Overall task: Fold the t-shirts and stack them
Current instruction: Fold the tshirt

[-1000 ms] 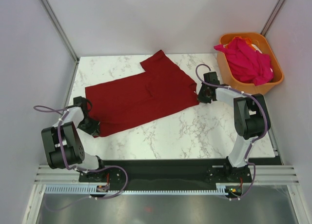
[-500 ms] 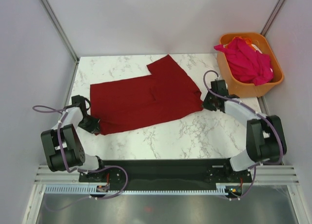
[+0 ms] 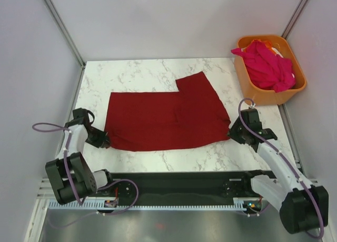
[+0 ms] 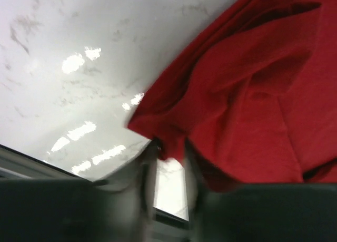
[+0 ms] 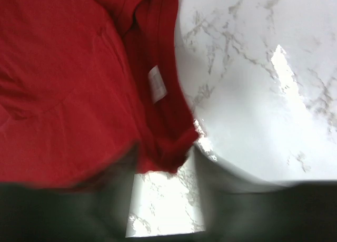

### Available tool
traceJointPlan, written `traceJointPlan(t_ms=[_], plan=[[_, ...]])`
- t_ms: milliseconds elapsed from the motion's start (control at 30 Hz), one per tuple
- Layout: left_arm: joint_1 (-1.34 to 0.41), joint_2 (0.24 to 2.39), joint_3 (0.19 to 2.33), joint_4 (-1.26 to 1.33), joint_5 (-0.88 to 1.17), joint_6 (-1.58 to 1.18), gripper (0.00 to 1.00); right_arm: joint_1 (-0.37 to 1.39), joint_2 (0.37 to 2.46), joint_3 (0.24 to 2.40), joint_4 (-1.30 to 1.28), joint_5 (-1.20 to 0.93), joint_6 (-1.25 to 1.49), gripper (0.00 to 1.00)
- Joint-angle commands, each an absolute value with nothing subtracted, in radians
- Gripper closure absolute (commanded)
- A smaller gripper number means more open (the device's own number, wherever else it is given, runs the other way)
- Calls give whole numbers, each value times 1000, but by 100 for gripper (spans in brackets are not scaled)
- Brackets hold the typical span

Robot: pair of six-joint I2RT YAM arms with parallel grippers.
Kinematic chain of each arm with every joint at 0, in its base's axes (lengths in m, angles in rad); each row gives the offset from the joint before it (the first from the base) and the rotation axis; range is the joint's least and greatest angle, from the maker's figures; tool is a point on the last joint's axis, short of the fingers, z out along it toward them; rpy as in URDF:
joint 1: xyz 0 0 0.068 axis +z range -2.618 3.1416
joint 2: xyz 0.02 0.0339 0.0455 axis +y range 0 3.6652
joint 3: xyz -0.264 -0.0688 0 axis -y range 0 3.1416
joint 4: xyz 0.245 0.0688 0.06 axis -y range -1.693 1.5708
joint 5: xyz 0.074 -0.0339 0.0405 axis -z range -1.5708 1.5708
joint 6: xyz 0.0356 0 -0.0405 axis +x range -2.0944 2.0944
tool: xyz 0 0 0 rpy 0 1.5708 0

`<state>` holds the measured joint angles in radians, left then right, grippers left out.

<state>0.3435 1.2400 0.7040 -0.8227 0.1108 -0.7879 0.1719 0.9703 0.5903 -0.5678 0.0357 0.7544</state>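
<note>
Crimson t-shirt (image 3: 166, 121) lies stretched mid-frame because my left tool (image 3: 99, 140) and right tool (image 3: 233, 130) each pinch an end, flattening it for folding.

One shirt (image 3: 166, 119) lies spread flat across the middle of the table (image 3: 131, 73), with a sleeve reaching toward the far right. The left gripper (image 3: 100, 141) sits at the shirt's near-left corner, cloth pinched between its fingers. The right gripper (image 3: 233, 130) sits at the shirt's near-right edge, clamped on the collar beside the neck label (image 5: 156, 84). The tub (image 3: 247, 81) stands at the table's far-right corner, well apart from the spread shirt. A second shirt (image 3: 268, 67) lies bunched inside it.
</note>
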Motion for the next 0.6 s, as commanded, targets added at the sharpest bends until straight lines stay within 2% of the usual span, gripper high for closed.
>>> traceJointPlan(t_ms=[0,33,67,133,267,367,400,467,500,567], plan=[[347,1158,704,-880,210,-802,60,167,907,635,-670,94,779,32],[347,1138,710,-902,215,-802,26,167,908,656,-679,121,769,7],[347,1097,716,-925,216,-801,15,167,914,713,-681,133,729,2],[347,1057,736,-948,210,-793,6,169,956,788,-686,162,695,2],[347,985,940,-1048,137,-769,0,169,1046,1023,-686,157,611,2],[347,1012,1054,-1032,89,-742,0,169,1196,1162,-602,38,552,2],[347,1043,1077,-1032,89,-742,0,170,1335,1211,-580,14,548,2],[347,1205,1161,-922,184,-665,0,172,1492,1379,-562,-39,531,2],[345,1338,1187,-876,199,-651,5,172,1644,1441,-560,-43,526,2],[344,1464,1268,-847,190,-641,5,172,1852,1613,-542,-61,525,2]])
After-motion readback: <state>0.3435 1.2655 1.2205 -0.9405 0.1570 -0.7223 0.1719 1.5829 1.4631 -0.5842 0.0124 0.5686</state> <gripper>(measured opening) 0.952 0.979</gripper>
